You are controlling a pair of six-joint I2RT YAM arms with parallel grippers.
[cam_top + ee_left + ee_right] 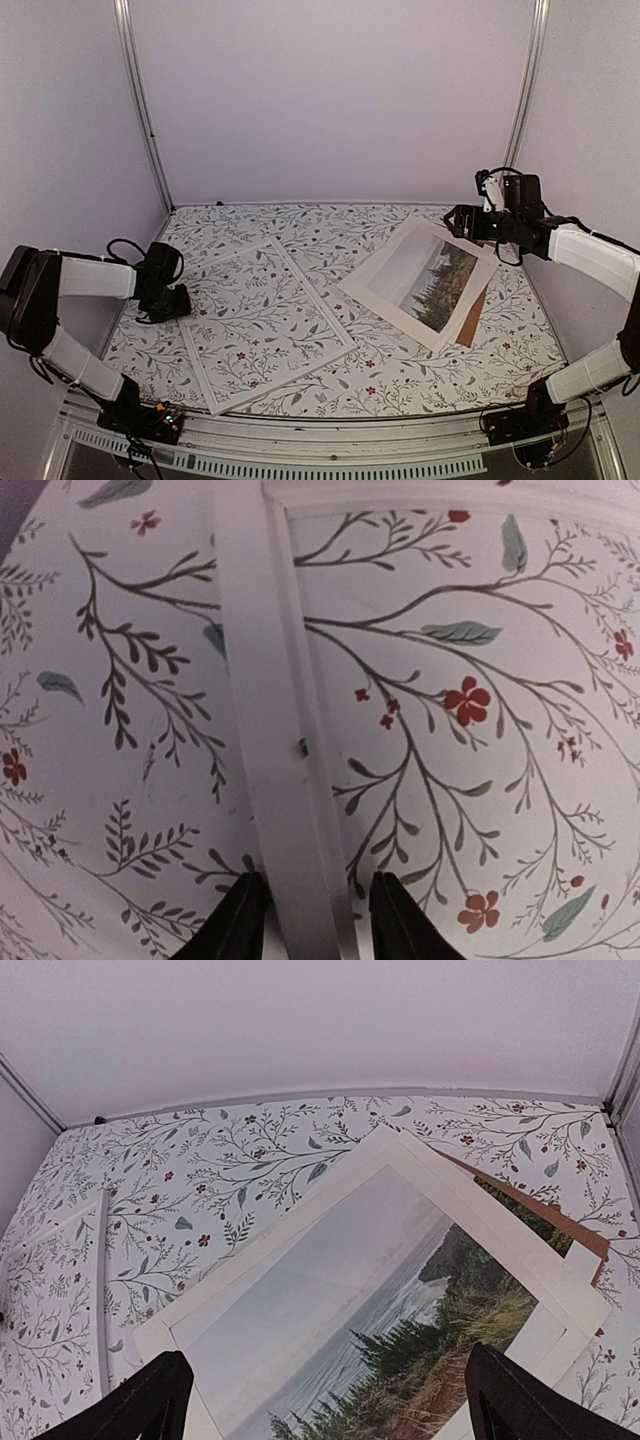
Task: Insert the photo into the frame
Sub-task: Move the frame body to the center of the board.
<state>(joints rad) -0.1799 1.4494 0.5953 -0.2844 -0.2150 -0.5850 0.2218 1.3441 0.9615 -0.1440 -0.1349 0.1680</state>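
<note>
Steadying the frame: the left gripper sets its jaws astride the frame rail, grip not discernible. The right gripper, jaws wide apart, hovers over the photo, which lies on a panel right of the frame. Next, probably, it must pinch the photo's thin edge.

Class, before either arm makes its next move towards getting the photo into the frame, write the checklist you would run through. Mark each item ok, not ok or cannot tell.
1. The left gripper has one finger on each side of a rail of the frame: ok.
2. The left gripper has a firm grip on that rail: cannot tell.
3. The right gripper is open over the photo: ok.
4. The photo lies picture side up with nothing on top of it: ok.
5. The photo is clear of the brown backing panel: not ok, it rests on the panel.
6. The photo is inside the frame: not ok, they lie apart.
</note>
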